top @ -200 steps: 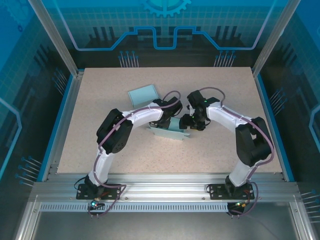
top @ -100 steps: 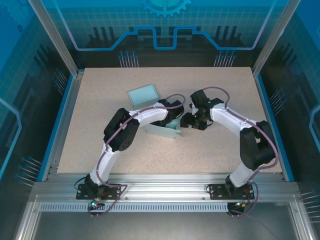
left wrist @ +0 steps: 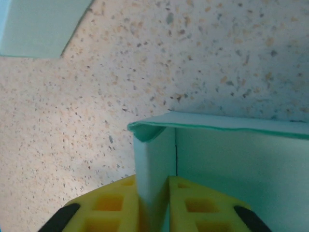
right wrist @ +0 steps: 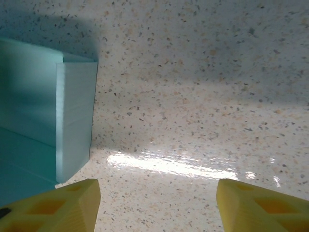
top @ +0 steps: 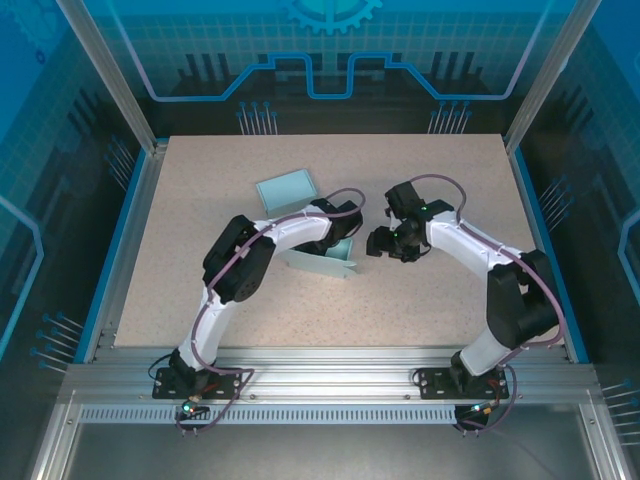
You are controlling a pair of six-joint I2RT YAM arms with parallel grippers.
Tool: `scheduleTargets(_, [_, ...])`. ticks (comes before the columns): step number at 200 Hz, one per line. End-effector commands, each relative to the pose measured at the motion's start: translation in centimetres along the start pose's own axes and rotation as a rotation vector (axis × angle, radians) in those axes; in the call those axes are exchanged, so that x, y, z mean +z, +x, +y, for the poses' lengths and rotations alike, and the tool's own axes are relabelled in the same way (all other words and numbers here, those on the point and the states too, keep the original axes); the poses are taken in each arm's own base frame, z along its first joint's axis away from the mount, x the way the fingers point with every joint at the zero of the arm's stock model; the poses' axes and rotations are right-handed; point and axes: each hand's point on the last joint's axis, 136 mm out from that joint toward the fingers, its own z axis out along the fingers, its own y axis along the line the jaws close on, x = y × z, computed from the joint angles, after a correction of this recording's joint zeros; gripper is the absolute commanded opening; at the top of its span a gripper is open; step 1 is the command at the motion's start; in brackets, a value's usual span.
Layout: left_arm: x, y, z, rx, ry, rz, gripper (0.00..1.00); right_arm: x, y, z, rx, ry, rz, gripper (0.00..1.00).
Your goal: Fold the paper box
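Note:
The teal paper box (top: 318, 260) stands open-topped at mid-table. My left gripper (top: 341, 236) reaches over its left end. In the left wrist view my left gripper (left wrist: 153, 182) has its yellow fingers (left wrist: 111, 203) on either side of an upright folded wall of the box (left wrist: 154, 154), opening. My right gripper (top: 384, 243) hovers just right of the box, apart from it. In the right wrist view my right gripper (right wrist: 157, 208) is open over bare table, with the box corner (right wrist: 75, 121) at the left.
A flat teal paper piece (top: 287, 188) lies behind the box, toward the far left; its edge (left wrist: 38, 24) shows in the left wrist view. Speckled tabletop (top: 430, 180) stretches all round. Blue rails (top: 548, 240) and metal posts border the table.
The box has slid left and slightly back with my left gripper on it. The gap between the box and my right gripper has widened. The right arm's elbow swung right.

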Motion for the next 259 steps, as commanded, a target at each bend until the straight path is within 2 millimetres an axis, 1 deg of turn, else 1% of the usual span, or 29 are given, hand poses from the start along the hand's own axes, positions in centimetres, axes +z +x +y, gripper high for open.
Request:
scheduleTargets(1, [0.1,2.3,-2.6,0.015,0.136,0.091,0.26,-0.8,0.3,-1.0,0.015,0.034,-0.012,0.66])
scheduleTargets(9, [-0.6,1.9,-2.4,0.006,0.147,0.078,0.29,-0.8,0.3,-1.0,0.014,0.038,-0.015,0.66])
scheduleTargets(21, [-1.6,1.3,-2.1,-0.008,0.164,0.057,0.38,-0.9,0.2,-1.0,0.01,0.039,-0.017,0.66])
scheduleTargets(28, [-2.1,0.9,-1.9,-0.015,0.173,0.046,0.4,-1.0,0.2,-1.0,0.01,0.041,-0.019,0.66])
scheduleTargets(32, [-2.4,0.7,-1.7,-0.021,0.176,0.039,0.43,-1.0,0.2,-0.9,0.008,0.041,-0.018,0.66])
scheduleTargets(55, [-4.2,-0.3,-1.3,-0.046,0.213,0.003,0.48,-1.1,0.2,-0.6,-0.005,0.049,-0.019,0.66])
scheduleTargets(57, [-4.3,-0.4,-1.2,-0.049,0.215,0.0,0.5,-1.1,0.1,-0.6,-0.005,0.05,-0.02,0.66])
scheduleTargets(62, [-4.6,-0.6,-1.1,-0.055,0.222,-0.009,0.52,-1.1,0.2,-0.5,-0.01,0.054,-0.02,0.66])
scheduleTargets(70, [-5.1,-0.8,-1.0,-0.064,0.234,-0.019,0.57,-1.1,0.2,-0.4,-0.016,0.063,-0.02,0.66])
scheduleTargets(87, [-6.3,-1.4,-0.7,-0.084,0.269,-0.047,0.61,-1.3,0.3,0.0,-0.029,0.073,-0.022,0.66])
scheduleTargets(106, [-7.5,-2.0,0.0,-0.111,0.299,-0.08,0.67,-1.3,0.4,0.8,-0.039,0.065,-0.026,0.66])
scheduleTargets(125, [-8.9,-2.5,0.8,-0.136,0.324,-0.122,0.77,-1.4,0.4,1.7,-0.048,0.054,-0.03,0.67])
scheduleTargets(159, [-11.2,-3.0,3.2,-0.207,0.363,-0.202,0.93,-1.1,0.5,3.8,-0.067,0.026,-0.029,0.67])
scheduleTargets(166, [-11.4,-2.8,3.8,-0.222,0.367,-0.214,0.95,-0.9,0.6,4.3,-0.074,0.021,-0.025,0.68])
scheduleTargets(171, [-11.6,-2.7,4.3,-0.238,0.371,-0.222,0.97,-0.7,0.7,4.7,-0.079,0.018,-0.022,0.68])
scheduleTargets(191, [-11.8,-1.9,5.8,-0.293,0.396,-0.243,0.99,0.0,1.1,5.5,-0.097,0.027,-0.003,0.67])
scheduleTargets(209, [-11.1,-0.7,6.8,-0.35,0.436,-0.239,0.99,0.9,1.5,6.0,-0.11,0.048,0.017,0.66])
scheduleTargets(235, [-9.8,1.3,7.3,-0.417,0.494,-0.219,0.99,2.6,2.1,6.7,-0.132,0.068,0.052,0.62])
scheduleTargets(259, [-8.8,2.8,7.5,-0.439,0.501,-0.204,0.99,4.0,2.3,7.0,-0.148,0.1,0.076,0.6])
